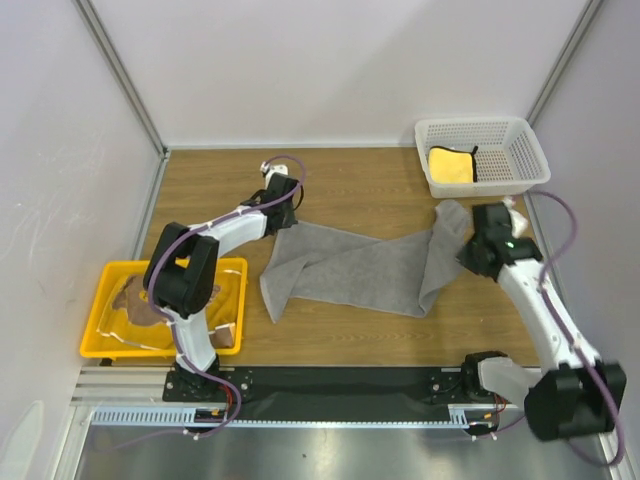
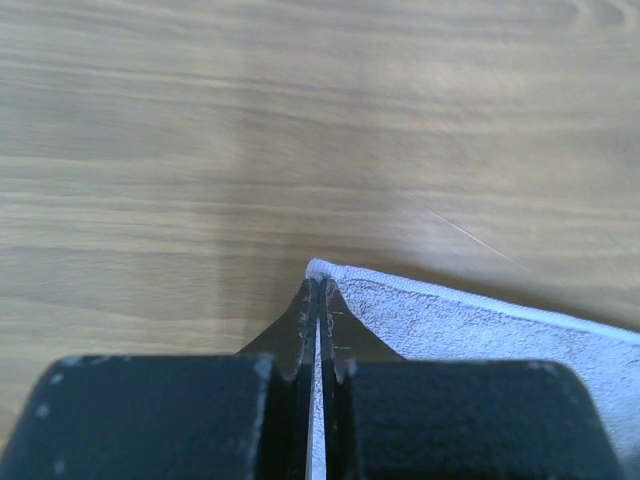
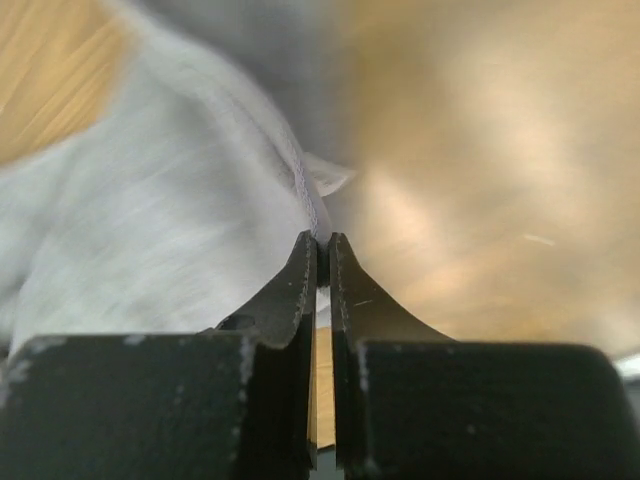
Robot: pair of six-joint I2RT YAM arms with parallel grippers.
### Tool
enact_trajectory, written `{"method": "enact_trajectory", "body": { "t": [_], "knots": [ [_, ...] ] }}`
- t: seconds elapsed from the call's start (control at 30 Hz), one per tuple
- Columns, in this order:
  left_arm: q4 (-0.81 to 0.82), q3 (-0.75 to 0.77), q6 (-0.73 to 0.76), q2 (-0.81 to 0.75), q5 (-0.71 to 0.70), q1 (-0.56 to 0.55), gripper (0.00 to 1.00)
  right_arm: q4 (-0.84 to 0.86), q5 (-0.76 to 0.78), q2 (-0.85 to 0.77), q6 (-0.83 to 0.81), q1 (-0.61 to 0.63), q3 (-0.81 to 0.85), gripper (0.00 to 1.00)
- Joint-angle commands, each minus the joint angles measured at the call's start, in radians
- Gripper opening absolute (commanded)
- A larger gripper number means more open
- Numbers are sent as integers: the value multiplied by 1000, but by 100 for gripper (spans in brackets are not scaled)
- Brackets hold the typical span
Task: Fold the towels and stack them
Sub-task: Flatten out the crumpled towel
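A grey towel [image 1: 360, 270] lies rumpled across the middle of the wooden table. My left gripper [image 1: 288, 222] is shut on its far-left corner, and the left wrist view shows that corner [image 2: 330, 272] pinched at the tips of the gripper [image 2: 318, 288]. My right gripper [image 1: 466, 236] is shut on the towel's right end, which is lifted off the table. In the right wrist view the gripper [image 3: 322, 246] clamps the hem of the towel [image 3: 150, 220]. A plain yellow towel [image 1: 450, 166] sits in the white basket. A brown-patterned towel [image 1: 135, 300] lies in the yellow tray.
The white mesh basket [image 1: 522, 150] stands at the far right corner, just behind my right arm. The yellow tray [image 1: 100, 346] sits at the near left beside the left arm's base. White walls close in the table on three sides.
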Motion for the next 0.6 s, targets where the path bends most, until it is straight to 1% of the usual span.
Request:
{"method": "enact_trajectory", "body": {
  "t": [0.0,0.07,0.1,0.2,0.33,0.4,0.43,0.57],
  "knots": [
    [-23,24,29,-67,-102,20,0,-144,-5,-143,-6,-179,-67,0],
    [-20,23,32,-68,-126,29,0,-179,10,-191,-36,-269,-67,0],
    [-25,24,32,-68,-133,34,0,-190,10,-231,-46,-341,-66,0],
    [-22,24,17,-77,-139,64,0,-236,12,-269,-58,-452,-46,0],
    [0,1,2,-103,-153,106,0,-239,10,-274,-38,-556,-6,0],
    [9,-2,8,-113,-163,118,0,-222,-18,-273,-58,-598,8,0],
    [12,0,11,-114,-165,127,0,-224,-22,-263,-73,-639,9,0],
    [23,-11,28,-125,-189,132,0,-279,-54,-246,-83,-730,-9,0]
  ]
}}
